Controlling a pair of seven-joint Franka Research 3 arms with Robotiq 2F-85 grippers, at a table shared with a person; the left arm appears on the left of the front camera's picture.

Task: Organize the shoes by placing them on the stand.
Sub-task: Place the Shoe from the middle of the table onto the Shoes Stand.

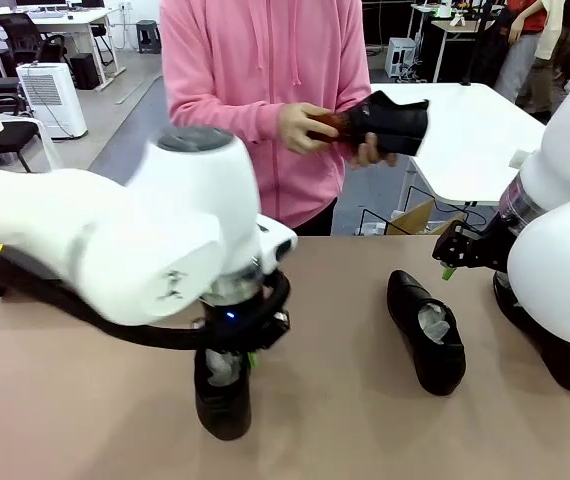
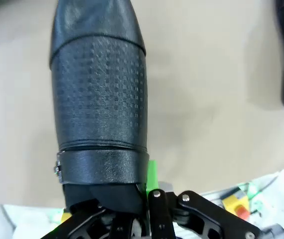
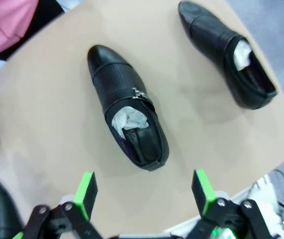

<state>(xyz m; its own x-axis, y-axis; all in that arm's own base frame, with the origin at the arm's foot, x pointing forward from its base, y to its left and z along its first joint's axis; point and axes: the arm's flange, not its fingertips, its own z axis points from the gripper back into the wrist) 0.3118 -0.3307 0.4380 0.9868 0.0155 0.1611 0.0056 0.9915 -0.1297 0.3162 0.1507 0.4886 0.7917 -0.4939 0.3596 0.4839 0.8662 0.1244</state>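
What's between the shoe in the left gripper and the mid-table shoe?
Just bare table, in the front view: nothing between the held shoe and the mid-table shoe.

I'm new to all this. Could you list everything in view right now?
Gripped shoe: one, black, near side of the table, under the left arm.
Middle shoe: one, black, white paper inside, mid-table.
Right-side shoe: one, black, partly hidden by the right arm.
Person's shoe: one, black, held up in the person's hands.
Brownish item: one, beside that shoe in the person's grip; unclear what.
Table: one, tan, bearing the shoes.
White table: one, behind the person.
Person: one, pink hoodie, far side.
Left hand: one, black with green pads, shut on the gripped shoe's heel end.
Right hand: one, same colours, open, above the table.
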